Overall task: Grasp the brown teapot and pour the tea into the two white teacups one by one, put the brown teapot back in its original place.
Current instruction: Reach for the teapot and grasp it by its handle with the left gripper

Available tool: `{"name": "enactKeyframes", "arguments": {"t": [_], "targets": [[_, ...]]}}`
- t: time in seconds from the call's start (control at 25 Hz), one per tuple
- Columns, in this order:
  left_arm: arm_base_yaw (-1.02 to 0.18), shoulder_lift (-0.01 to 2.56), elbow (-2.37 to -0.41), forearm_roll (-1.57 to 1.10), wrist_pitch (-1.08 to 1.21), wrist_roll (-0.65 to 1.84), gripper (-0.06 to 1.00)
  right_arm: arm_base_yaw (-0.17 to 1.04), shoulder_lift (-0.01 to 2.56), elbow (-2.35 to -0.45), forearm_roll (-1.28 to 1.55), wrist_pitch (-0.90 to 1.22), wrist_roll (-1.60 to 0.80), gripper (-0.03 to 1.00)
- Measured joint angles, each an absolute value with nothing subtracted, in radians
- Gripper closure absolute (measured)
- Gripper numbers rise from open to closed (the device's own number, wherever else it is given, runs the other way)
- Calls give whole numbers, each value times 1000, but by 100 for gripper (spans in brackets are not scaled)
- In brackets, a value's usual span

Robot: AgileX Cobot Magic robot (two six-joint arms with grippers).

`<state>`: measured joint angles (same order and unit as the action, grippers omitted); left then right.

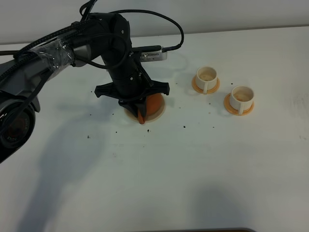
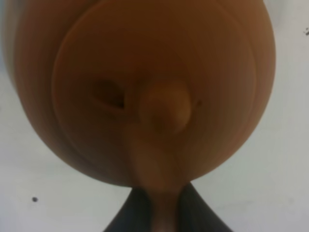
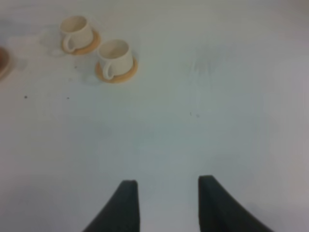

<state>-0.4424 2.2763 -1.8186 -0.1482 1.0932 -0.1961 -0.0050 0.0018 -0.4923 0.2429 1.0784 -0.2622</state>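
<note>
Brown teapot (image 2: 159,72) (handle (image 2: 155,166) in left claw (image 2: 164,205))

Brown teapot (image 1: 155,103) (image 2: 159,72): round reddish-brown clay, upright on the pale beige coaster (image 1: 157,117), lid on with its small knob (image 2: 169,108) up, loop handle (image 1: 140,117) toward 7 o'clock in the high view. First white teacup (image 1: 207,77) (image 3: 77,31) sits at 2 o'clock of the teapot, well apart from it. Second white teacup (image 1: 241,96) (image 3: 115,55) is near the first at its 4 o'clock. Both are small upright cylinders, each on its own orange-tan saucer (image 1: 213,89) (image 1: 231,110), handles about 6 o'clock, insides pale tan.
</note>
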Motion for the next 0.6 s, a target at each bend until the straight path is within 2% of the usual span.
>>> {"name": "enactKeyframes", "arguments": {"t": [0.6], "targets": [[-433, 2209, -1819, -83, 1138, -98, 83, -5, 2, -492, 243, 1078, -262, 68]]}}
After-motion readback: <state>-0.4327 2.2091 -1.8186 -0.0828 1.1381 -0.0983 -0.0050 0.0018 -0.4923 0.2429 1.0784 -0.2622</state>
